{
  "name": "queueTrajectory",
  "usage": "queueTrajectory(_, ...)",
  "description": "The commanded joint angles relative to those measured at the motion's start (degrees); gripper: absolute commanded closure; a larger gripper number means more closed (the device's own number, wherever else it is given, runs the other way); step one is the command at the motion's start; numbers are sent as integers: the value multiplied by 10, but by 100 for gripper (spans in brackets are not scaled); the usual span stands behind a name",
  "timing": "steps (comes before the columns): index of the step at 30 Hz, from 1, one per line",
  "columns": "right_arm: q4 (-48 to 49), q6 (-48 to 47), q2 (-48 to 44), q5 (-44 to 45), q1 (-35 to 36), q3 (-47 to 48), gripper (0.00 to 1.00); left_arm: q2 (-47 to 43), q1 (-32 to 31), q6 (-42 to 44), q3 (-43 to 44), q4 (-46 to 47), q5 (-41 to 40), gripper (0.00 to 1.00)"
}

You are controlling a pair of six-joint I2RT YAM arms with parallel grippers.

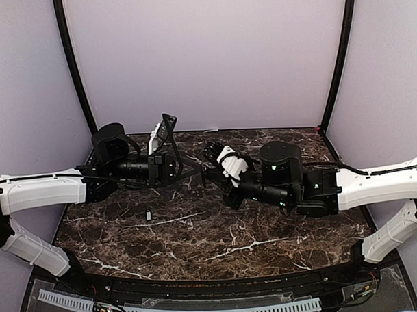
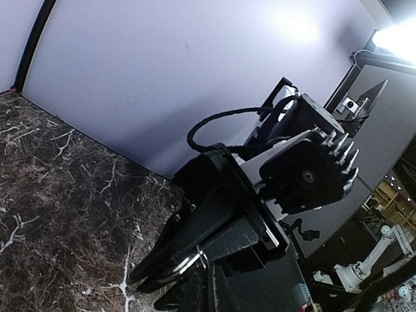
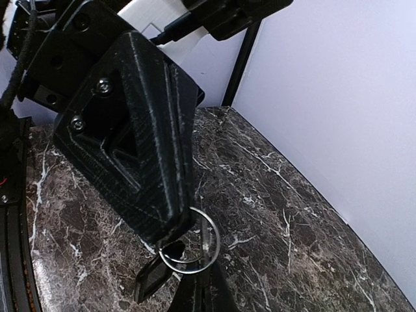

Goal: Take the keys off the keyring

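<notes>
The keyring (image 3: 218,244) is a thin silvery loop held in the air above the table between both grippers. My right gripper (image 3: 203,283) is shut on its lower edge. My left gripper (image 2: 203,273) is shut on its upper left edge; one of its black fingers (image 3: 143,149) fills the right wrist view. One dark key (image 3: 153,277) hangs from the ring at the lower left. In the left wrist view the ring (image 2: 184,266) shows as a curved silvery arc. In the top view the left gripper (image 1: 199,171) and right gripper (image 1: 210,175) meet tip to tip. Another small dark key (image 1: 148,215) lies loose on the table.
The dark marble table (image 1: 266,229) is enclosed by pale walls at the back and sides. Black posts (image 1: 75,71) stand at the back corners. The arm bases and a cable strip (image 1: 200,310) run along the near edge.
</notes>
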Motion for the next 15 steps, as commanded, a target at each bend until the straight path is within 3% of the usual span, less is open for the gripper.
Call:
queueTrajectory(1,16,-4,-30,-100,-15,3,100,-7,-7,12,18,-28,60,100)
queueTrajectory(15,-10,-40,-25,-99,-26,19,100,8,-7,25,35,-73,115,100)
